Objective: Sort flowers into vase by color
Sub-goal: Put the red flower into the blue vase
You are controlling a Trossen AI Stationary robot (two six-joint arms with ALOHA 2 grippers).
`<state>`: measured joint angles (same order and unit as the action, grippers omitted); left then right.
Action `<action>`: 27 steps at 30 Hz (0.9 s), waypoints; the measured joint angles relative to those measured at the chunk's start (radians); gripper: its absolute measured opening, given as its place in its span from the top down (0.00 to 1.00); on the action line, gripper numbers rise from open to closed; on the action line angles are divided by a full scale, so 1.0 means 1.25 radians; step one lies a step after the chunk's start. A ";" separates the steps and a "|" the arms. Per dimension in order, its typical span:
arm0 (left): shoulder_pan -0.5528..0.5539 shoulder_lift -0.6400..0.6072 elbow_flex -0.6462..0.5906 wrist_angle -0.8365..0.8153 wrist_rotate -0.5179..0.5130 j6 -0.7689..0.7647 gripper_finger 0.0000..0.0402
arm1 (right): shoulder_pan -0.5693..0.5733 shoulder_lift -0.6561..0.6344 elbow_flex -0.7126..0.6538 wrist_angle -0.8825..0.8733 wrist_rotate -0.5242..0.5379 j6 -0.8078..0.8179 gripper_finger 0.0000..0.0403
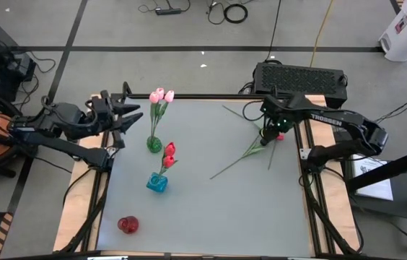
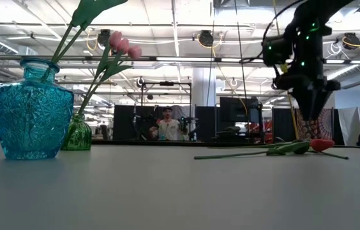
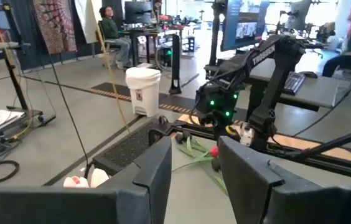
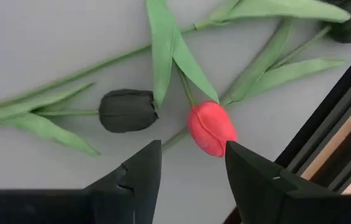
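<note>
The right hand (image 4: 188, 171) hangs open over the loose flowers at the bench's (image 1: 211, 209) 2 o'clock, its fingers straddling a red tulip (image 4: 211, 128); a black tulip (image 4: 127, 111) lies just beside. Best to drop straight, close on the stem under the red bud, and avoid the crossing leaves. The left hand (image 1: 133, 119) waits open at 10 o'clock.

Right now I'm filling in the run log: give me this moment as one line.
right end effector: open, above red tulip on table | left end effector: open, waiting by pink tulips | green vase, blue vase filled
</note>
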<state>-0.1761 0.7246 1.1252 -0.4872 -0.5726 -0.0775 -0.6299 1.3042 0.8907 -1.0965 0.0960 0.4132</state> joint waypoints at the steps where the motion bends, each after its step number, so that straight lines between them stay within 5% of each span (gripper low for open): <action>1: 0.000 0.000 0.000 0.001 -0.005 -0.011 0.66 | -0.003 0.009 -0.002 0.008 -0.007 -0.016 0.58; 15: 0.000 0.013 0.000 0.037 -0.025 -0.039 0.66 | -0.051 0.202 -0.005 0.100 -0.030 -0.186 0.58; 27: 0.000 0.044 0.000 0.036 -0.025 -0.060 0.66 | -0.052 0.272 -0.005 0.160 0.023 -0.216 0.58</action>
<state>-0.1761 0.7795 1.1255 -0.4419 -0.6037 -0.1527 -0.6952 1.6438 0.8845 -0.8968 0.1249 0.1437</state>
